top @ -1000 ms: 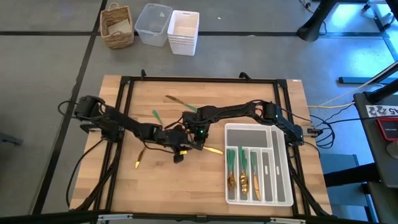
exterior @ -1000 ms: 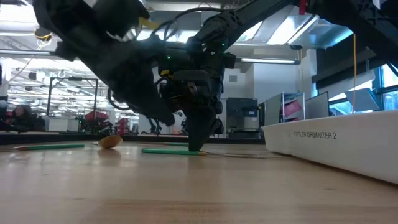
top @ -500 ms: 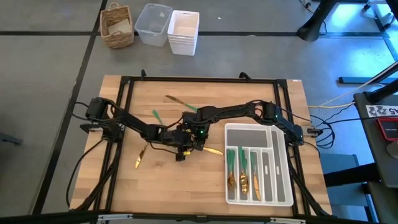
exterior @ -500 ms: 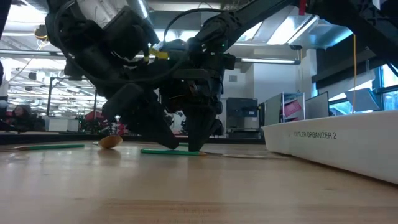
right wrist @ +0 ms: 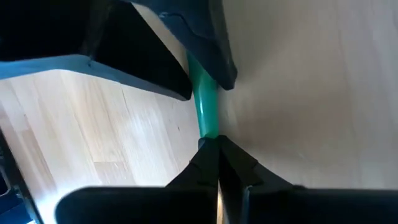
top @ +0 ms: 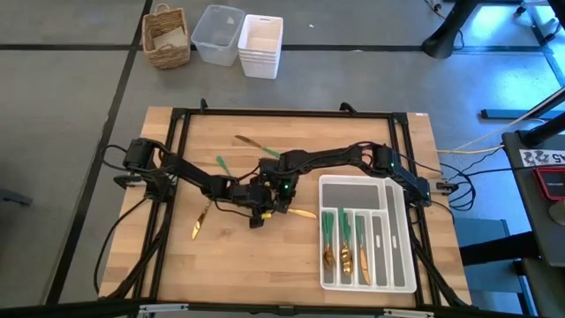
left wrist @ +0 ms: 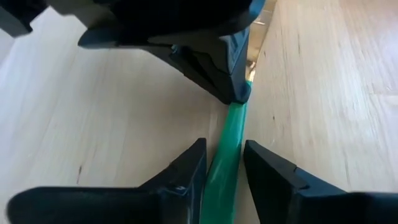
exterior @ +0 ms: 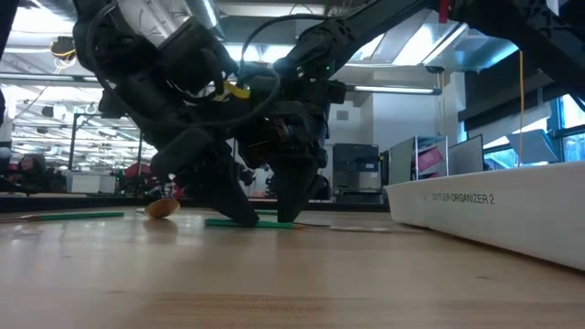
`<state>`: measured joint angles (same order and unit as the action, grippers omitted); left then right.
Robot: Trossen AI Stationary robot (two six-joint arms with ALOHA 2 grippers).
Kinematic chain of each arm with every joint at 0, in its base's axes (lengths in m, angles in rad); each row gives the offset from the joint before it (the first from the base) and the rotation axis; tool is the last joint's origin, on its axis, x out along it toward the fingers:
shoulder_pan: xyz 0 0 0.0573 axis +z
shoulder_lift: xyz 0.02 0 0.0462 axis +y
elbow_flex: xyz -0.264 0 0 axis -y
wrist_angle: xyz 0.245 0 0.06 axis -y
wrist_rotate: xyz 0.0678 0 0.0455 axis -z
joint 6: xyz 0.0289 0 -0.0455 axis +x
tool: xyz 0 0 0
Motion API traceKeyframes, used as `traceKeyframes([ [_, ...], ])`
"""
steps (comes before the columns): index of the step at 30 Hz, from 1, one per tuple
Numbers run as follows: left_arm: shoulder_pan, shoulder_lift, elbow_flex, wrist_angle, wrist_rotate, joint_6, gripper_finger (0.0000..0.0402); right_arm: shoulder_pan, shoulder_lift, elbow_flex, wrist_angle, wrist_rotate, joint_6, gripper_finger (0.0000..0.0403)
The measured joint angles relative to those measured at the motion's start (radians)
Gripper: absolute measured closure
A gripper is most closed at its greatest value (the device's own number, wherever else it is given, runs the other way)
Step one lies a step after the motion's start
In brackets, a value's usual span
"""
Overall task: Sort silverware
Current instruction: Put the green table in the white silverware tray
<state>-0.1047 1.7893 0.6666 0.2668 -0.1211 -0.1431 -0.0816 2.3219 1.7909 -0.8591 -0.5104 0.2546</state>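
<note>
White compartmented plastic cutlery tray, lower right, holds several green-handled gold pieces; at centre, clenched right gripper pinches a green-handled utensil, straddled by the parted left gripper.

At the middle of the bench we see both grippers meeting over one utensil lying flat, the left gripper on its left, the right gripper beside it. The tray lies to the right, several pieces in its compartments. Three more utensils lie left and behind.
</note>
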Motion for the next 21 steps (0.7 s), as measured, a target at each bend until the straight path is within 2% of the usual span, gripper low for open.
traceKeyframes([
  [3,0.001,-0.001,0.000,-0.006,0.022,-0.007,0.0327,-0.005,0.000,0.001,-0.007,-0.001,0.000,0.0390],
  [8,0.000,-0.001,0.004,-0.013,0.054,-0.035,0.0356,-0.011,0.000,0.001,-0.009,0.002,0.005,0.0338],
  [13,-0.005,0.000,0.004,-0.012,0.065,-0.076,0.0342,-0.028,0.000,0.001,-0.008,-0.034,0.024,0.0296],
  [16,-0.011,0.000,0.004,-0.011,0.066,-0.089,0.0329,-0.034,-0.006,0.001,-0.012,-0.029,0.028,0.0292],
  [21,-0.018,0.001,0.003,-0.012,0.064,-0.111,0.0314,-0.039,-0.021,0.017,-0.057,0.038,0.015,0.0299],
])
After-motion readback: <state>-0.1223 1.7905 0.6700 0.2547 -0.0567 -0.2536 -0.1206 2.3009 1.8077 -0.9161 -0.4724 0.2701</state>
